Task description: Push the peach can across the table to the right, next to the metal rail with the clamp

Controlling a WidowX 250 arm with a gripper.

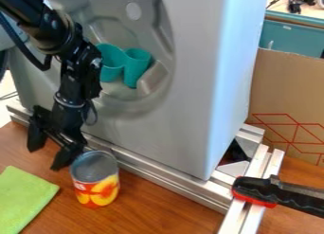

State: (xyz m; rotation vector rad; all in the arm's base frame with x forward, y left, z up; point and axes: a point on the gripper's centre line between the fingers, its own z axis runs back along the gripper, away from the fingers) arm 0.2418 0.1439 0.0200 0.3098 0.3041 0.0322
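The black robot arm (pixel 76 76) comes in from the top left corner, bends, and hangs down in front of the big gray box (pixel 190 119). Its hand (pixel 47 157) points down and tips a bit, with its two fingers spread wide and nothing between them. One finger is right by the rim of the can (pixel 96 181). The can stands up on the brown wood surface (pixel 158 214), near the green cloth (pixel 24 197).

A: Tally, tabletop (pixel 158 214)?
B: Can (pixel 95 182), 1; green cloth (pixel 24 197), 1.
A: Elsewhere?
B: Tool (pixel 48 155), 1; teal cup shapes (pixel 135 66), 2; gray housing (pixel 190 110), 1; cardboard panel (pixel 275 93), 1; black-and-red handle (pixel 263 190), 1.
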